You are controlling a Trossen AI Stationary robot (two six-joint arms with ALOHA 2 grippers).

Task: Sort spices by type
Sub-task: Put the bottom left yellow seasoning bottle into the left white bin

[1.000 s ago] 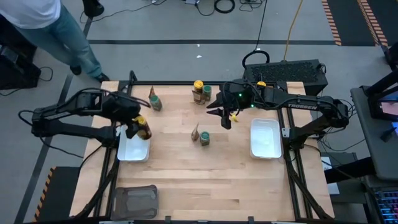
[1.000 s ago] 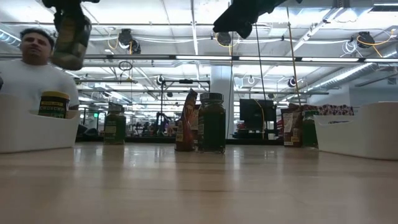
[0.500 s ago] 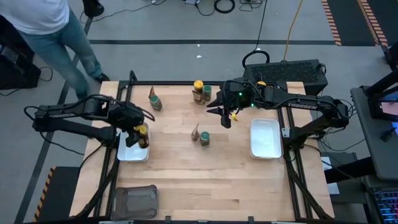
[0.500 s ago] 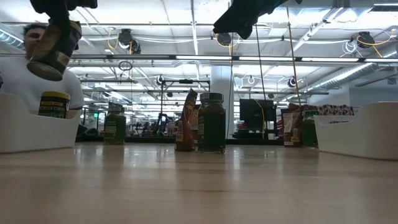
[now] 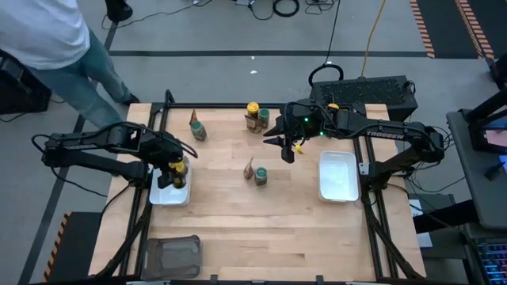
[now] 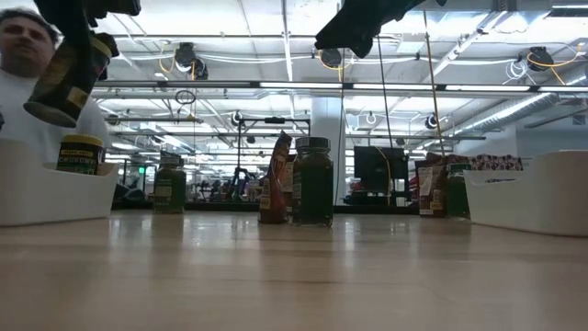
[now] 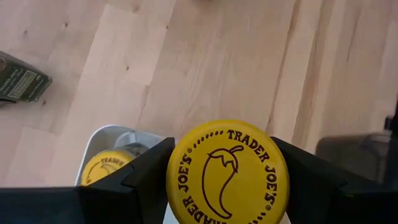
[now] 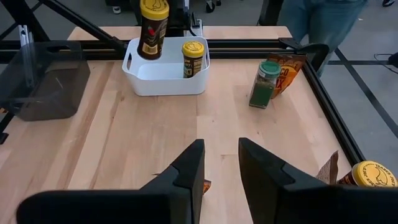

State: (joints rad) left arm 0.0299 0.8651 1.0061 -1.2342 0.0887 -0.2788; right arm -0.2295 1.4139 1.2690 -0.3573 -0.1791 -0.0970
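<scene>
The left white tray is the landmark here. Just above it, the left gripper holds a yellow-lid jar, with its two fingers pressed on the sides of the jar close under the lid. The jar hangs tilted over the tray and does not touch it, I think because this tray collects the yellow-lid kind: a second yellow-lid jar stands already inside. The left arm reaches across from the outer side of the tray, bent low, with the wrist turned down over it.

To the right of the tray, in the middle of the table, a green-lid jar stands touching a brown packet. These are not yet sorted, it seems. Further right and toward the far edge, more jars and packets wait in a small group.

Further right again, the right gripper waits in the air beside this group, pointing back toward the landmark tray. It holds nothing, and a narrow gap shows between its fingers. The right white tray lies well apart from the left one.
</scene>
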